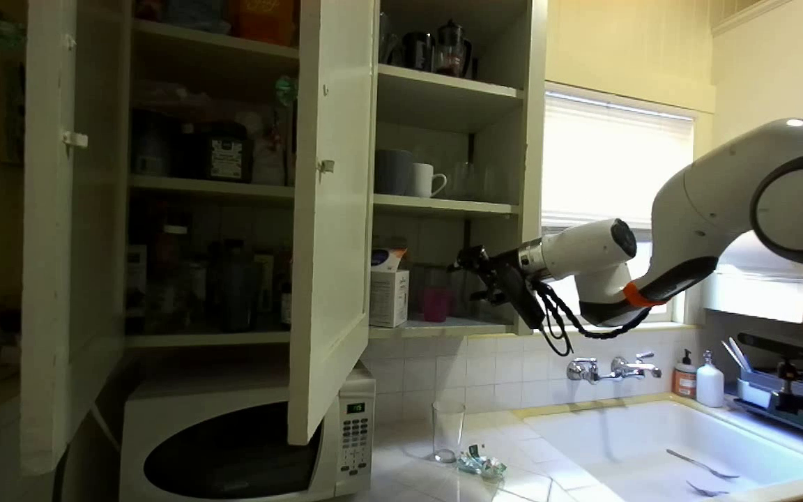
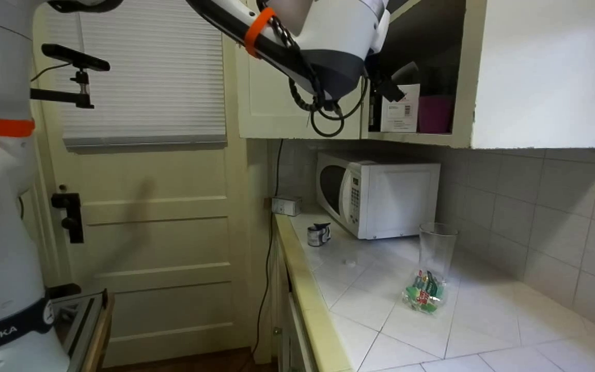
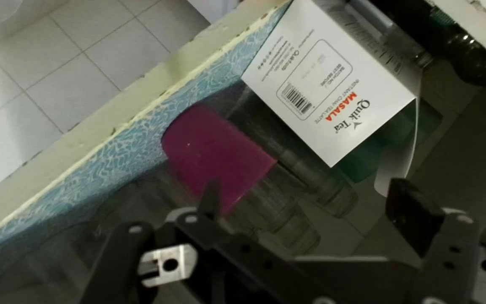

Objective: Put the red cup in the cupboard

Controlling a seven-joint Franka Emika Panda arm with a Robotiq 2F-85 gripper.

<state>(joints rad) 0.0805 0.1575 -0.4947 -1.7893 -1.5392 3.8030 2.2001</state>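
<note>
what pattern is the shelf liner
The shelf liner has blue and whitish swirls, clearest in the wrist view.

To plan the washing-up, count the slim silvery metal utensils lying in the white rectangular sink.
2, in an exterior view: the farther utensil lies in the sink, the nearer utensil just in front. The picture's lower edge cuts off part of the sink; more may be hidden.

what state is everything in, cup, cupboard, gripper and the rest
gripper: open, holding nothing
cupboard: two doors open
red cup: standing on bottom shelf
tea box: upright, flap raised
microwave: shut, display lit
tall glass: upright on the counter
tap: no water running
room door: looks shut
door blind: lowered
</note>
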